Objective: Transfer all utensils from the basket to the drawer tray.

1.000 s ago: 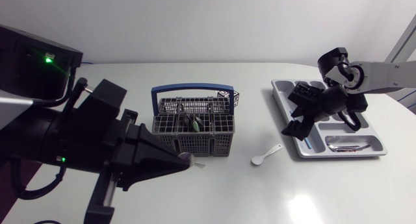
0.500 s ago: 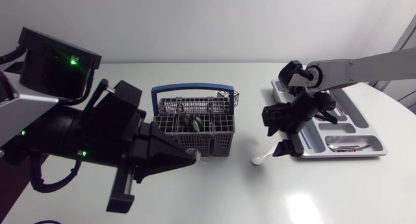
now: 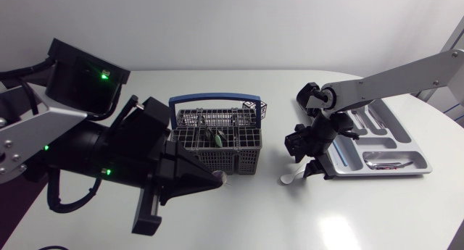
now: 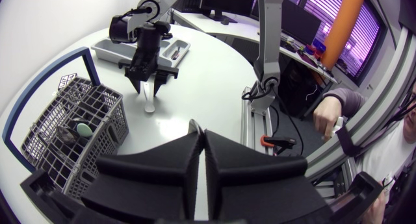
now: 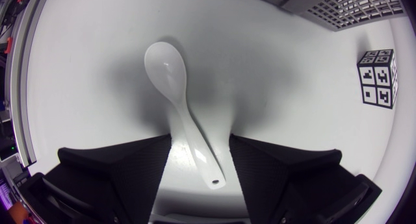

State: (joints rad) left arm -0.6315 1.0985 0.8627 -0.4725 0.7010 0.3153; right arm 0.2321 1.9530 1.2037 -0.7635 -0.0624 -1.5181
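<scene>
Looking down from the head view, the right gripper was parked low over a white spoon that lay on the tabletop, between the basket and the drawer tray. So that spoon was in neither one, just lying loose, nearer the tray's corner.

The right wrist view showed it best. The right gripper was spread wide with one finger on each side of the spoon handle, and there was a visible gap on both sides. It was released, not gripping anything. The spoon's bowl pointed out ahead of the fingers, and a little black-and-white marker cube sat off to one side near the basket's corner.

The left gripper was in front of the basket's near wall. In its own wrist view the left gripper was clenched tight, finger against finger, with a shiny utensil's end showing between them. That view also caught the basket off to the side and the spoon further ahead, under the other arm.

The basket had a blue handle and something dark and greenish in its middle compartments, though I couldn't tell exactly what. The tray had some silvery cutlery in its front compartment.
</scene>
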